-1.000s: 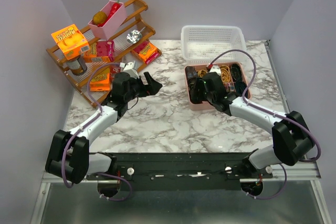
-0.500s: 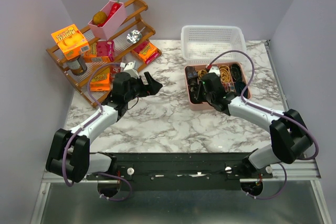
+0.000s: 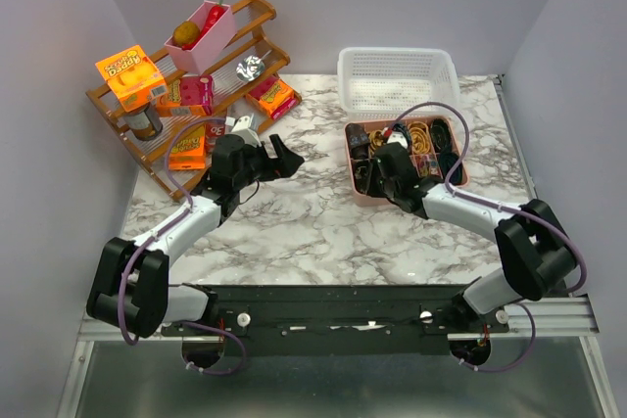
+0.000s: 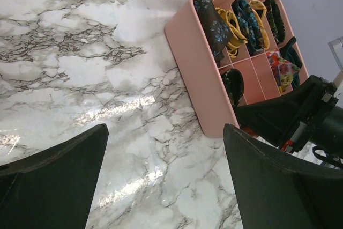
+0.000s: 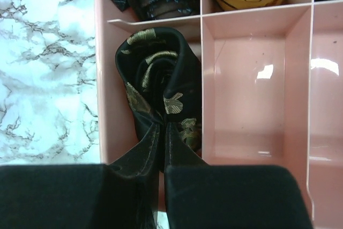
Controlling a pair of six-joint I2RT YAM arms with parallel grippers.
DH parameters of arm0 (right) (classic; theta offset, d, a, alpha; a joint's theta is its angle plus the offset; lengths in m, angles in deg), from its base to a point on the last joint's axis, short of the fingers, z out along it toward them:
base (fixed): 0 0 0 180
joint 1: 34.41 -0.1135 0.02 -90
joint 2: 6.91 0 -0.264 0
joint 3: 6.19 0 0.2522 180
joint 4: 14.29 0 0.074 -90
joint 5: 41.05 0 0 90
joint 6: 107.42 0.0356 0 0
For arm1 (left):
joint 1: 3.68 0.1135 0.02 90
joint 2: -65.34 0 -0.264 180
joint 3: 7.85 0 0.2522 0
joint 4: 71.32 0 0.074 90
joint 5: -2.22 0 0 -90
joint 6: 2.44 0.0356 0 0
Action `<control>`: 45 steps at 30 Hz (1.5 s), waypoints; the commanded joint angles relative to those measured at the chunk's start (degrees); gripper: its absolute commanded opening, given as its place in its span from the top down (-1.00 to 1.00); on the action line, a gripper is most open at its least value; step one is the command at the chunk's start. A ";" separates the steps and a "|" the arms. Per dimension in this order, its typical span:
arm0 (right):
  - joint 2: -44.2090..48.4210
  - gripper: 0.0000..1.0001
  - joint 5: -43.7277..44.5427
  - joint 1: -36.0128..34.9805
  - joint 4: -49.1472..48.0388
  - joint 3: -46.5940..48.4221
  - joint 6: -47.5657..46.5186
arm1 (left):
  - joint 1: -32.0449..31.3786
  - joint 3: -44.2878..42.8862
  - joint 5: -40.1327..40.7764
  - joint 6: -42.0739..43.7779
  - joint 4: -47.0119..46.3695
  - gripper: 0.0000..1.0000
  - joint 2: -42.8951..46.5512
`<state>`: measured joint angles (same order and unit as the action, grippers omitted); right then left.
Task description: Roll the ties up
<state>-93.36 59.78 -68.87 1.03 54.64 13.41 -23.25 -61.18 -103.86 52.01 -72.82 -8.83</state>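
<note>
From above, your right end effector (image 3: 377, 159) reaches into the pink tray (image 3: 359, 199) at the far right of the desk (image 3: 323, 232). The left end effector (image 3: 284, 159) hangs over bare marble.

Left wrist: its jaws stand wide apart and empty, with rolled ties (image 4: 214, 20) in the tray's far row.

Right wrist: the jaws pinch the black-and-gold tie (image 5: 161, 95), coiled in the near left corner. 2 compartments (image 5: 252, 89) beside it are bare. The task looks nearly done.
</note>
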 commanded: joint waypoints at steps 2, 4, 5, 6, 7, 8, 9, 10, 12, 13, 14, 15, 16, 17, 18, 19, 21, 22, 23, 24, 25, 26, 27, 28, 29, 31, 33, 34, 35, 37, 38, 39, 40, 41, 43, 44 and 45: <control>-0.47 0.67 -1.60 -0.35 1.51 -1.81 -1.30 | 0.32 -0.33 -0.89 0.66 -0.55 -0.98 -0.71; 2.33 0.38 -1.08 -0.35 1.51 -1.63 -2.00 | 0.32 -0.33 -0.80 0.66 -0.55 -0.98 -0.89; 3.21 0.28 -1.07 -0.35 1.51 -1.54 -2.26 | 0.32 -0.42 -0.89 0.74 -0.47 -0.97 -0.97; 5.31 0.12 -1.16 -0.35 1.60 -1.11 -2.61 | 0.32 -0.59 -0.80 0.75 -0.38 -0.98 -1.15; 6.20 0.07 -1.08 -0.35 1.78 -0.93 -3.14 | 0.32 -0.68 -0.89 0.83 -0.29 -0.98 -1.24; 7.26 -0.01 -1.25 -0.35 1.86 -0.58 -3.32 | 0.32 -0.86 -0.80 1.01 -0.03 -0.98 -1.24; 8.05 -0.11 -1.25 -0.35 2.21 -0.23 -3.67 | 0.32 -0.94 -0.63 1.10 0.15 -0.98 -1.33; 9.54 -0.14 -1.34 -0.35 2.65 0.73 -4.02 | 0.32 -1.12 -0.62 1.10 0.15 -0.98 -1.33; 10.78 -0.34 -1.25 -0.35 3.00 1.62 -4.63 | 0.32 -1.38 -0.45 1.45 0.41 -0.98 -1.24; 11.56 -0.36 -1.25 -0.35 3.18 2.58 -4.72 | 0.32 -1.56 -0.27 1.54 0.59 -0.97 -1.24; 11.83 -0.46 -1.25 -0.35 3.36 2.94 -4.99 | 0.32 -2.00 -0.36 1.62 0.76 -0.97 -1.24; 12.10 -0.57 -0.99 -0.35 3.53 3.55 -5.42 | 0.32 -2.35 -0.27 1.80 1.03 -0.98 -1.06; 12.36 -0.59 -0.90 -0.35 3.71 3.99 -5.60 | 0.32 -2.44 -0.36 1.97 1.20 -0.98 -0.98; 12.97 -0.69 -0.55 -0.35 3.88 4.87 -5.87 | 0.32 -2.87 -0.45 2.15 1.38 -0.98 -0.80; 13.33 -0.79 0.06 -0.35 3.97 5.14 -5.96 | 0.32 -3.05 -0.53 2.50 1.38 -0.98 -0.45; 13.77 -0.85 0.50 -0.35 3.97 5.40 -5.96 | 0.32 -3.32 -0.27 2.76 1.47 -0.98 -0.19; 15.25 -0.98 0.86 -0.35 4.06 5.75 -6.31 | 0.24 -4.11 1.13 3.20 2.69 -0.98 0.78; 15.96 -1.00 1.12 -0.35 3.98 5.84 -6.66 | 0.24 -4.46 1.92 3.99 3.57 -0.98 1.13; 16.58 -1.00 1.21 -0.35 3.37 5.75 -7.09 | 0.15 -5.24 2.88 4.26 5.32 -0.98 1.40; 18.06 -1.00 1.38 -0.43 3.01 5.41 -7.53 | 0.06 -5.60 4.11 4.61 6.29 -0.98 2.09; 18.86 -1.00 1.65 -0.35 2.66 5.14 -8.32 | -0.03 -5.95 6.47 5.40 7.26 -0.98 2.54; 19.56 -1.00 1.91 -0.35 1.96 4.88 -8.76 | -0.20 -6.65 8.32 6.01 9.53 -0.98 2.89; 20.53 -1.00 2.70 -0.35 1.60 4.44 -9.29 | -0.46 -6.92 10.17 6.54 10.77 -0.98 3.68; 22.02 -1.00 3.23 -0.35 1.17 3.30 -10.17 | -1.34 -7.27 12.28 7.24 12.09 -0.98 4.12; 22.90 -1.00 3.93 -0.35 0.47 2.51 -10.44 | -2.13 -8.32 19.78 8.38 13.76 -0.98 4.47; 25.09 -1.00 5.95 -0.35 -0.15 0.32 -11.31 | -3.62 -9.73 26.07 9.00 19.21 -0.98 4.74; 26.33 -1.00 8.32 -0.43 -0.51 -0.92 -11.23 | -3.98 -10.70 30.04 9.97 21.49 -0.98 4.39; 26.86 -1.00 8.94 -0.35 -0.51 -1.45 -11.58 | -4.07 -10.88 30.57 10.06 21.86 -0.98 4.30; 27.74 -1.00 9.29 -0.35 -0.51 -2.24 -11.67 | -4.33 -10.96 32.23 10.06 22.21 -0.98 4.30; 28.44 -1.00 10.09 -0.35 -0.42 -3.03 -11.76 | -4.77 -10.88 34.17 9.80 22.82 -0.98 4.21; 28.97 -1.00 10.35 -0.35 -0.42 -3.56 -11.84 | -5.56 -10.96 35.66 9.62 23.17 -0.98 4.21; 29.15 -1.00 10.53 -0.35 -0.51 -3.74 -11.84 | -5.82 -10.97 37.68 9.88 23.61 -0.98 4.21; 29.24 -1.00 10.70 -0.35 -0.51 -4.00 -11.84 | -6.26 -11.05 38.91 9.89 23.96 -0.98 4.12; 29.41 -1.00 10.62 -0.35 -0.51 -4.18 -11.76 | -6.53 -11.23 39.71 10.06 24.32 -0.98 4.12; 29.33 -1.00 10.70 -0.43 -0.51 -4.44 -11.58 | -7.06 -11.40 40.33 10.50 24.41 -0.98 3.95; 29.24 -1.00 10.62 -0.35 -0.42 -4.44 -11.58 | -7.14 -11.40 40.42 10.41 24.49 -0.98 3.95; 28.98 -1.00 10.62 -0.43 -0.51 -4.18 -11.58 | -7.49 -11.40 40.51 10.50 24.32 -0.98 3.95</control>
<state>-65.23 67.80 -68.94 1.40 50.86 2.46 -29.72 -71.10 -69.30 61.41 -50.13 -5.21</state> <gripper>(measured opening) 0.997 0.988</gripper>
